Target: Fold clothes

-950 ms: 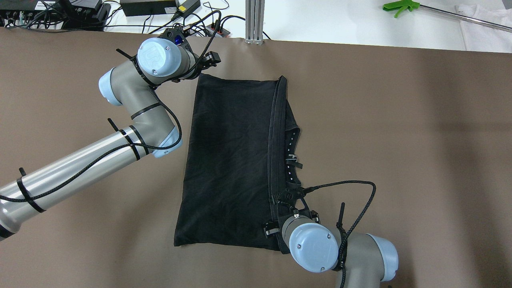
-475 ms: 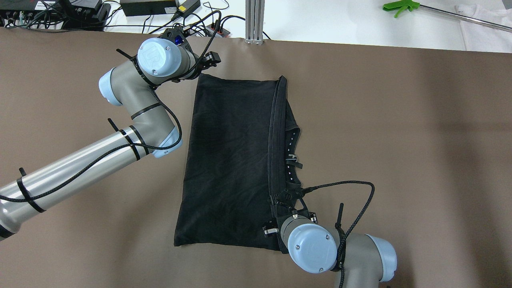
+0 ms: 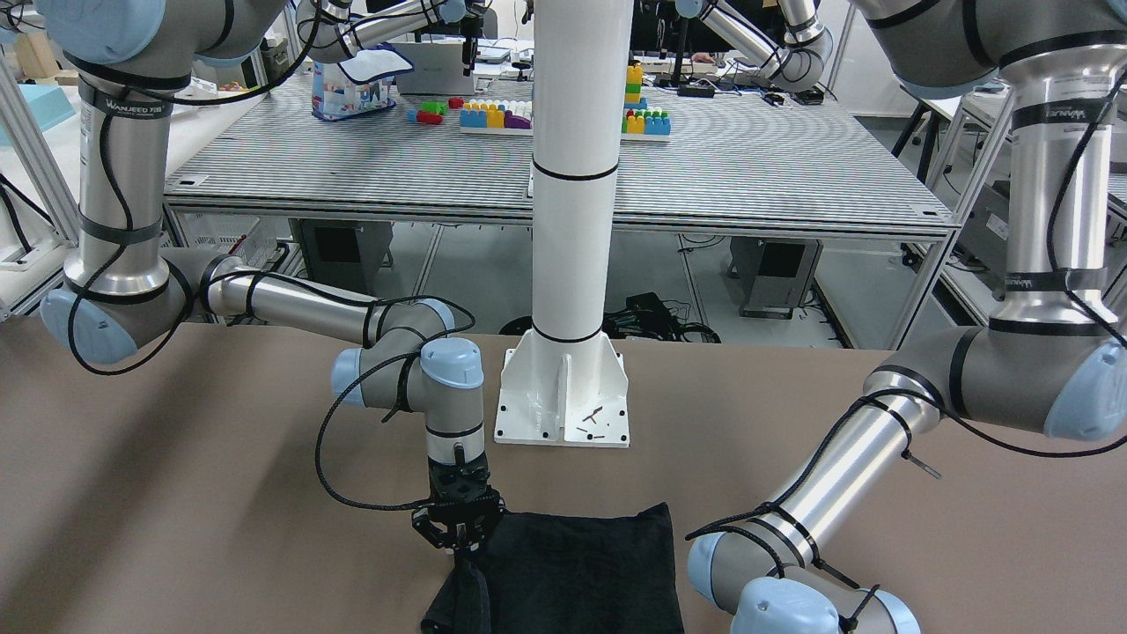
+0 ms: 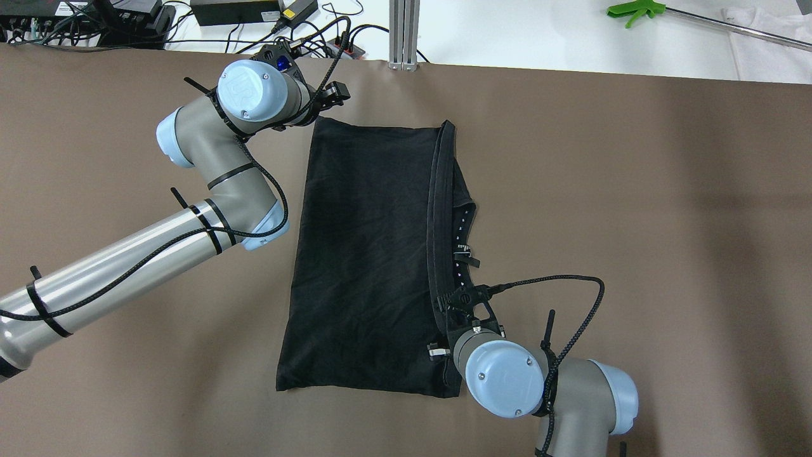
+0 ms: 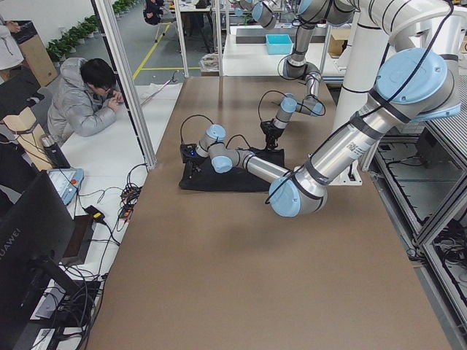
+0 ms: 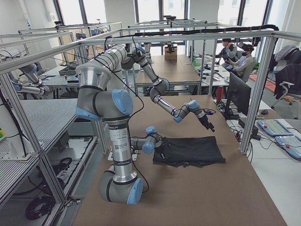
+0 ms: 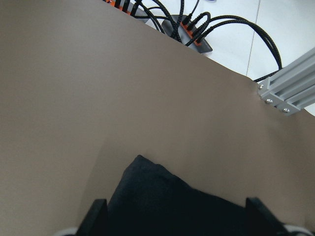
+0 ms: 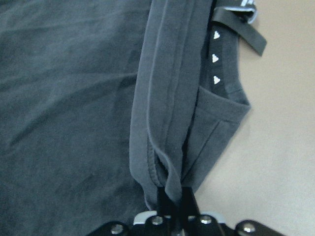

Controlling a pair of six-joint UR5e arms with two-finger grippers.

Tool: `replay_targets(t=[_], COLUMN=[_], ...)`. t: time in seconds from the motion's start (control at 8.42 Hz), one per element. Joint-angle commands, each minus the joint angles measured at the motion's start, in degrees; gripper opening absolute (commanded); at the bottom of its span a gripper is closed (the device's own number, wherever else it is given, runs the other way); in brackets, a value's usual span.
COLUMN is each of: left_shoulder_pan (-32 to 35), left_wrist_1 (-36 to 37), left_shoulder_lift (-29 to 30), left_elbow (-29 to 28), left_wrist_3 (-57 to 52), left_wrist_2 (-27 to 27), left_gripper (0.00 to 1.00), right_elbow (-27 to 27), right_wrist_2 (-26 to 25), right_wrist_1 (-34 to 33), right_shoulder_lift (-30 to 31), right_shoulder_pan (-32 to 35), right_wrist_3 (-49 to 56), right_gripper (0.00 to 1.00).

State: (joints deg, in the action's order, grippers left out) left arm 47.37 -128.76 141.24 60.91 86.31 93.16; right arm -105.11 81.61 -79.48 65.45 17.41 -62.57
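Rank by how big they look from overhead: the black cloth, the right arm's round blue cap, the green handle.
1. black cloth, by far
2. round blue cap
3. green handle
The cap sits raised, nearer the camera, so its lead over the handle is unsure.

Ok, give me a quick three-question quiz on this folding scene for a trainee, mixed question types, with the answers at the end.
1. True or false: the right hand is pinched shut on the hemmed edge of the black cloth.
2. Multiple choice: where is the left hand?
A. At the cloth's far corner on the robot's left
B. On the white pillar's base plate
C. Over the middle of the cloth
3. Fill in: the left hand is ___, with the cloth's corner lying below its fingers.

Key: 1 true; 2 A; 3 open.
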Motion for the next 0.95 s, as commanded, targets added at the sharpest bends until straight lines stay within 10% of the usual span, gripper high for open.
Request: replay_targets(t=[0.0,0.83], left_shoulder_pan=[-0.08,-0.08], left_wrist_1=[0.00,0.00], left_shoulder_lift=[0.00,0.00], left_elbow=[0.00,0.00], left_wrist_3=[0.00,-0.09], left_wrist_2=[0.00,0.00], left_gripper=[1.00,1.00], right_elbow=[-0.71,-6.60], right_wrist_2=[1.09,3.56], right_wrist_1=[0.02,0.81], right_shoulder_lift=[1.00,6.18], right_shoulder_pan=[2.53,2.80], right_wrist_3=[0.26,-0.27], right_gripper=[0.23,0.28])
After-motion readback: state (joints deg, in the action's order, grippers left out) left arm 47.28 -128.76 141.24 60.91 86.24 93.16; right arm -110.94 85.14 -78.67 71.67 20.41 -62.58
